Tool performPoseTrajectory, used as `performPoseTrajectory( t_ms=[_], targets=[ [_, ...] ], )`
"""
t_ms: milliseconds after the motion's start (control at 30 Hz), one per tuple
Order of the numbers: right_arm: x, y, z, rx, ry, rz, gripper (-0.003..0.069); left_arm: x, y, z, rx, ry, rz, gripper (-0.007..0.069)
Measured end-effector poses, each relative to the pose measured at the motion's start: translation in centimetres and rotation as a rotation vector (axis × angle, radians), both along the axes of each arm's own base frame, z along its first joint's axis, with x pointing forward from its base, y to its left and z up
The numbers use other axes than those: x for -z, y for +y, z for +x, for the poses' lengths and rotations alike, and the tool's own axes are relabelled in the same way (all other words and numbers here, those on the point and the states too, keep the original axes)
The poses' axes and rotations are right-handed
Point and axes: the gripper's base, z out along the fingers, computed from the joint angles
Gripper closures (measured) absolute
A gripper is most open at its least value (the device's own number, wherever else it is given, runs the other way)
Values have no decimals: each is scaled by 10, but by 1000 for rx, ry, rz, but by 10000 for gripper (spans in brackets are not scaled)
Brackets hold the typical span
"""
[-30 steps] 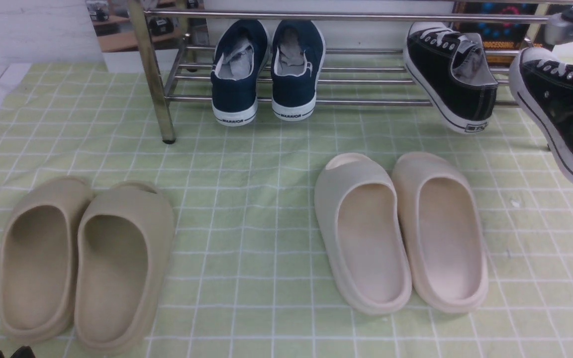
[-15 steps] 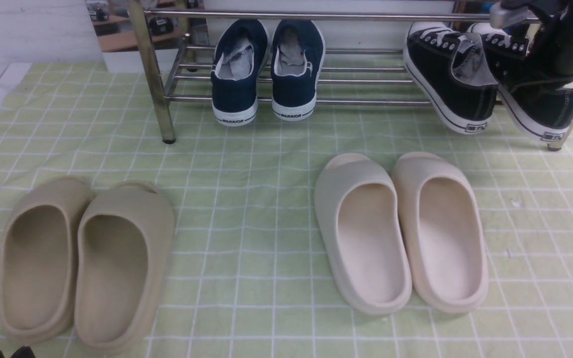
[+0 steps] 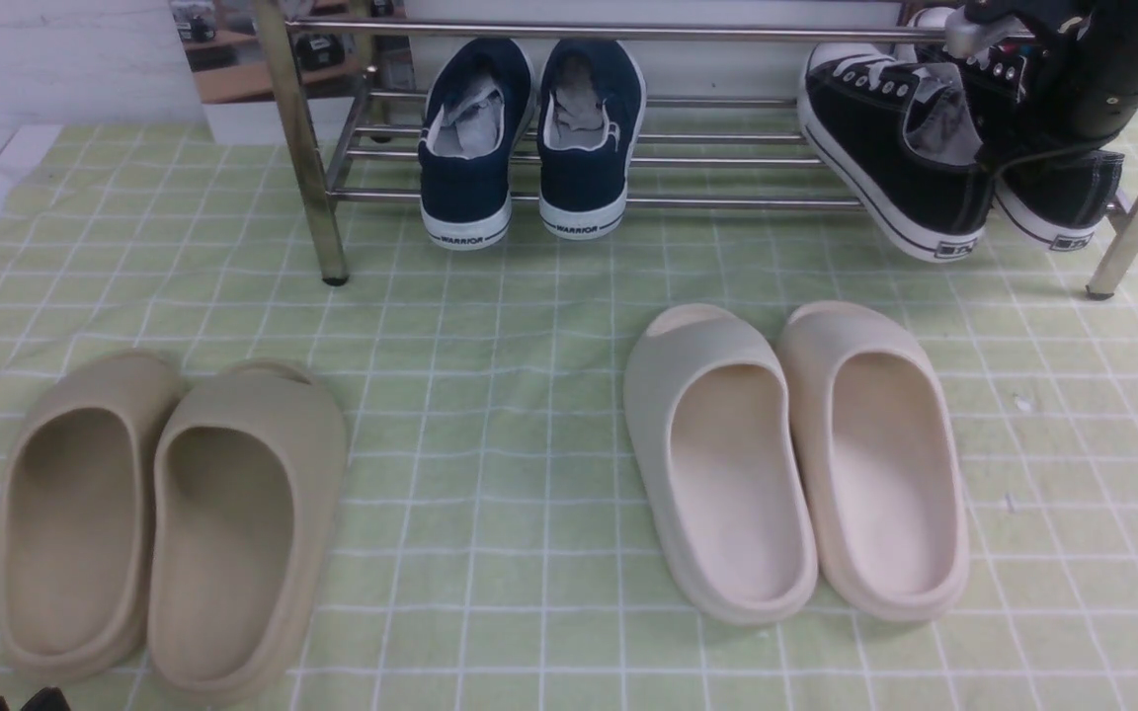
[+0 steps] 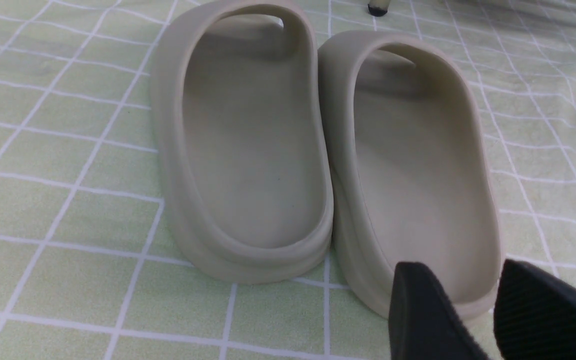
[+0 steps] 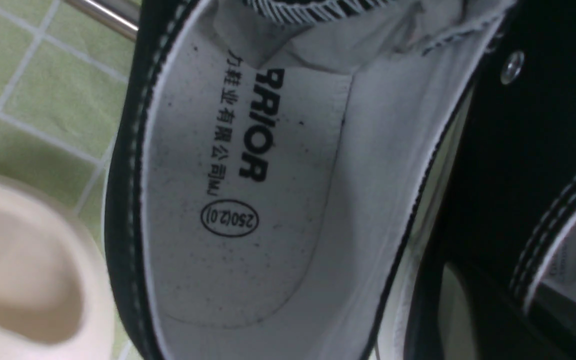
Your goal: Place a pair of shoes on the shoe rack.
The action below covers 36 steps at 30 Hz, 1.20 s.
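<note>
The shoe rack (image 3: 628, 202) stands at the back on the green checked cloth. One black sneaker (image 3: 885, 158) lies tilted on its right end, heel hanging over the front bar; its grey insole fills the right wrist view (image 5: 248, 200). The second black sneaker (image 3: 1063, 202) sits just to its right on the rack, touching it. My right gripper (image 3: 1033, 148) is shut on this sneaker's side wall (image 5: 518, 150), its fingers mostly hidden by the canvas. My left gripper (image 4: 460, 272) is open and empty, low in front of the beige slides.
Navy sneakers (image 3: 529, 138) sit on the rack's left half. Beige slides (image 3: 164, 523) lie front left, also in the left wrist view (image 4: 248, 150). Cream slides (image 3: 796, 454) lie in front of the black sneakers. The rack's right leg (image 3: 1137, 217) is close beside the right arm.
My right arm has carried the second black sneaker left and back, from outside the rack's right end onto the rack beside the first one. The left arm has not moved.
</note>
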Motion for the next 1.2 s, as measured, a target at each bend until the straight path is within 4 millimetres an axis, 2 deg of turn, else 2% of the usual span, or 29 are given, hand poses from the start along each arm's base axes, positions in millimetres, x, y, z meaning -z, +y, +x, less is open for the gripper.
performPoseTrajectory(
  t_ms=[167,333,467,533,600,633,667,767,833,900,933,1000,1033,1067,1100,1133,1167,1200],
  targets=[
    [0,0,1,7,-7,1,634,0,0,0,0,0,0,386],
    [-1,0,2,19,-21,9,560,0,0,0,0,0,0,386],
    [-14,0,-5,63,-21,37,367,0,0,0,0,0,0,386],
    [-24,-1,-14,86,16,48,300,0,0,0,0,0,0,386],
    [-36,-1,-25,104,51,54,251,0,0,0,0,0,0,386],
    [-38,-1,-26,105,48,55,251,0,0,0,0,0,0,386],
    [-48,-1,-33,113,56,59,233,0,0,0,0,0,0,386],
    [-63,-1,-42,131,35,72,245,0,0,0,0,0,0,386],
    [-80,-2,-56,165,13,95,300,0,0,0,0,0,0,386],
    [-97,-1,-74,185,-4,123,396,0,0,0,0,0,0,386],
    [-96,-1,-75,187,3,128,416,0,0,0,0,0,0,386],
    [-112,0,-97,189,-9,154,514,0,0,0,0,0,0,386],
    [-119,2,-113,185,-7,178,589,0,0,0,0,0,0,386],
    [-122,3,-121,182,-7,188,617,0,0,0,0,0,0,386],
    [-125,4,-142,179,9,205,655,0,0,0,0,0,0,386],
    [-129,5,-158,176,12,218,661,0,0,0,0,0,0,386],
    [-137,6,-186,170,4,238,662,0,0,0,0,0,0,386],
    [-137,6,-189,170,4,238,662,0,0,0,0,0,0,386]
  ],
)
